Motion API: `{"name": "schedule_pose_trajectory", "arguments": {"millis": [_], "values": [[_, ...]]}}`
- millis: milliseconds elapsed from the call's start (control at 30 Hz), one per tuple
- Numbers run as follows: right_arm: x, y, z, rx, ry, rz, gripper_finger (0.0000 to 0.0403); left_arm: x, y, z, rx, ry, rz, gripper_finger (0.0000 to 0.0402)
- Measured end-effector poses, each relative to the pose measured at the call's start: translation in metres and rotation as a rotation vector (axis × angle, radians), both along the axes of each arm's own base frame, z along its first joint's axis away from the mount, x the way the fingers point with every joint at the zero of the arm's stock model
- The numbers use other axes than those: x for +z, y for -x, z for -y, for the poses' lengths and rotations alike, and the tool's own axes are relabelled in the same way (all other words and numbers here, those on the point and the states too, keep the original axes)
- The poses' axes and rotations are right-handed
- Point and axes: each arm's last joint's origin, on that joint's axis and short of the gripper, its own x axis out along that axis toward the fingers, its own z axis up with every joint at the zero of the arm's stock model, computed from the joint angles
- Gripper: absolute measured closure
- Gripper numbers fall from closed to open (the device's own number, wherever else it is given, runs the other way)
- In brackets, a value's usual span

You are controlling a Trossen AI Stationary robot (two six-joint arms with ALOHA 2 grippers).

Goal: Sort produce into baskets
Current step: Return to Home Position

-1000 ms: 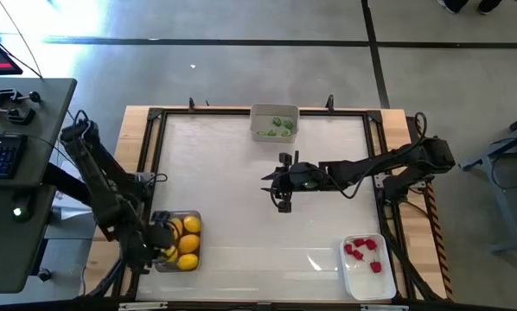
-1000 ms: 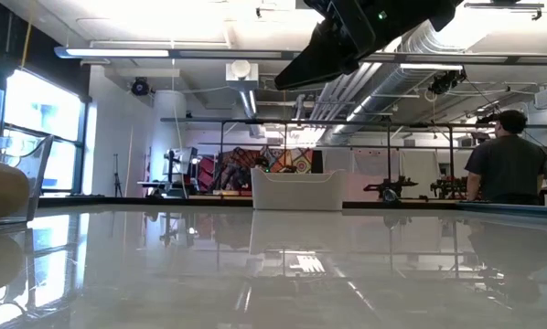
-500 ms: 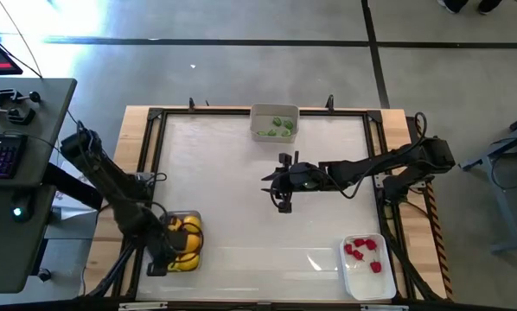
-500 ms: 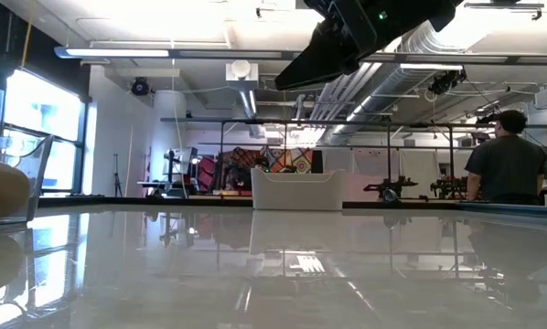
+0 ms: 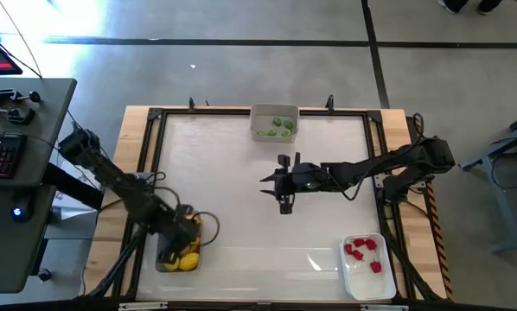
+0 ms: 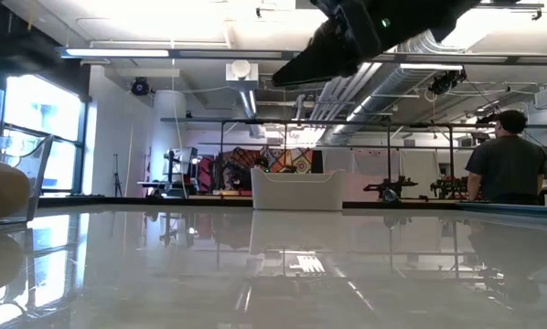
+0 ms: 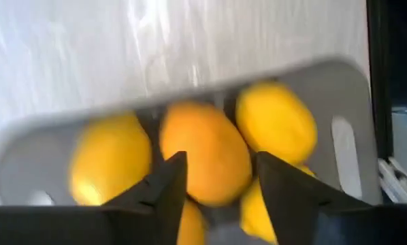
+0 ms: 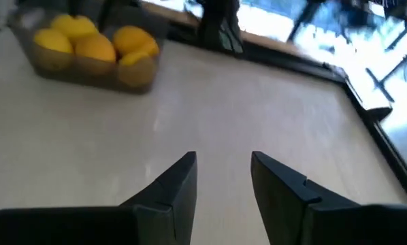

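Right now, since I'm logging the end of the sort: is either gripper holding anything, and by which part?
Nothing is held. The left gripper is open over the lemons in the dark bin; the right gripper is open over the table.

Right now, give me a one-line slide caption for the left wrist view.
Open left gripper hovers over the tinted bin holding yellow-orange lemons.

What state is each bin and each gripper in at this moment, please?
Dark bin, holds lemons.
Grey bin, holds green pieces.
White bin, holds red pieces.
Left gripper, fingers open, above the dark bin.
Right gripper, fingers open, empty, above the middle of the table.
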Motion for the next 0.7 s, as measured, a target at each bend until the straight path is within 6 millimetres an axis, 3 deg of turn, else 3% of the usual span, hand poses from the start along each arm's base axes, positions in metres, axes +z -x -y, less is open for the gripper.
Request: {"name": "schedule_pose_trajectory", "arguments": {"millis": [133, 400, 700], "values": [[-0.018, 0.007, 0.009, 0.051, -0.002, 0.077, 0.0274, 0.006, -0.021, -0.018, -0.075, 0.003, 0.117, 0.0291], [-0.042, 0.023, 0.045, -0.042, -0.052, 0.116, 0.0296, 0.022, -0.072, -0.07, -0.126, -0.041, 0.472, 0.0391], [-0.042, 0.043, 0.059, -0.006, -0.074, 0.171, 0.0359, 0.035, -0.104, -0.127, -0.105, -0.053, 0.797, 0.0401]]}}
